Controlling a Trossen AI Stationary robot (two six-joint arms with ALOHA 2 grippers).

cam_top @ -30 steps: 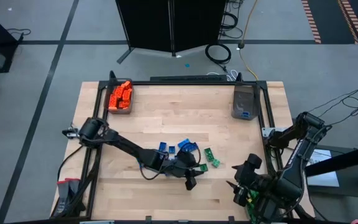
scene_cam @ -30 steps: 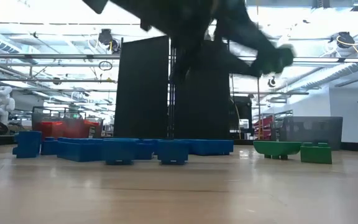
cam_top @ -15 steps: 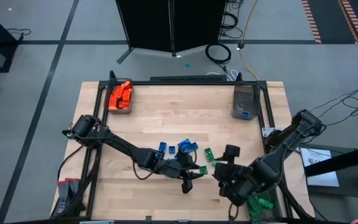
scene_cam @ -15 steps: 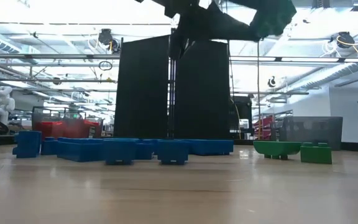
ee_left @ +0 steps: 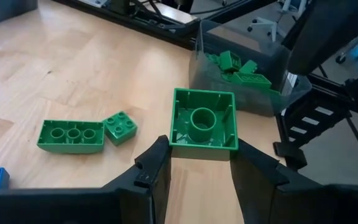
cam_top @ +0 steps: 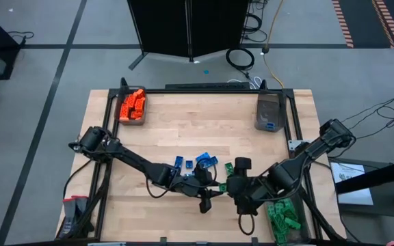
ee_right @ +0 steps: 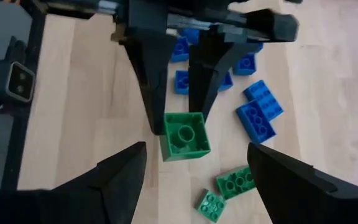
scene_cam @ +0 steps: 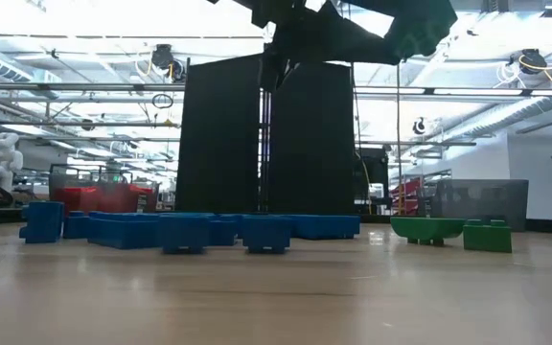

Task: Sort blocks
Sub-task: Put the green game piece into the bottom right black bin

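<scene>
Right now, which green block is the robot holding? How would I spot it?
Start at the loose blocks in the middle of the table, blue ones with green ones beside them. Just in front of them, the left gripper holds a square green block in its jaws. Unlike the two green blocks lying on the wood, it is off the table, its hollow underside with one round tube showing.

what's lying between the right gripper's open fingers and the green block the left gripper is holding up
Nothing. In the right wrist view the right gripper faces the green block in the left gripper, with blue and green blocks on the wooden table behind.
</scene>
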